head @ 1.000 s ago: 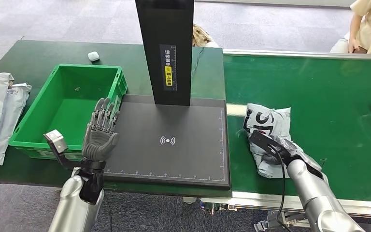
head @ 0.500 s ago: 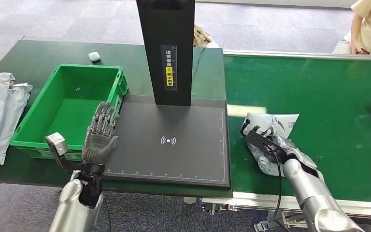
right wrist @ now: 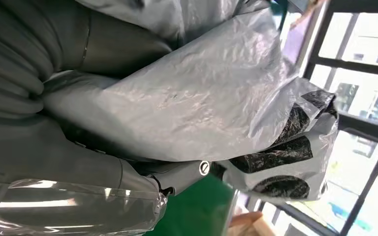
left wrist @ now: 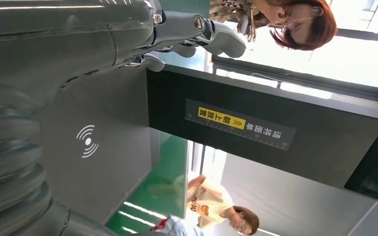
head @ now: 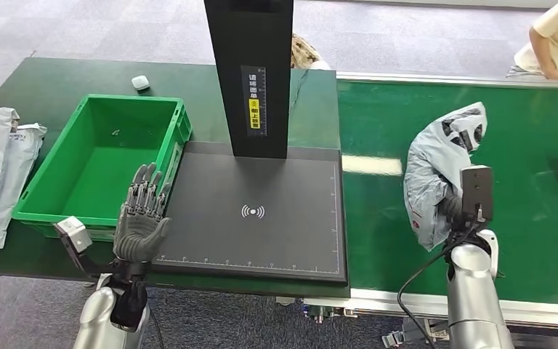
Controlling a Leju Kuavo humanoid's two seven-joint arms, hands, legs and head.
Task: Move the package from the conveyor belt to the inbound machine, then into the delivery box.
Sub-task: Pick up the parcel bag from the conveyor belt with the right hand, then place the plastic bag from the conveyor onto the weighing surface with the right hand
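While right robot hand [head: 450, 207] grips crinkled grey plastic package [head: 436, 171], left robot hand [head: 139, 225] spread empty.

Grey carpet floor [head: 80, 29] surrounds the green table [head: 51, 87]; bright windows [right wrist: 369, 64] behind.

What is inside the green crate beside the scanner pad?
The green crate holds no parcels, just its bare floor with a small mark. Its near wall hides the nearest strip of floor.
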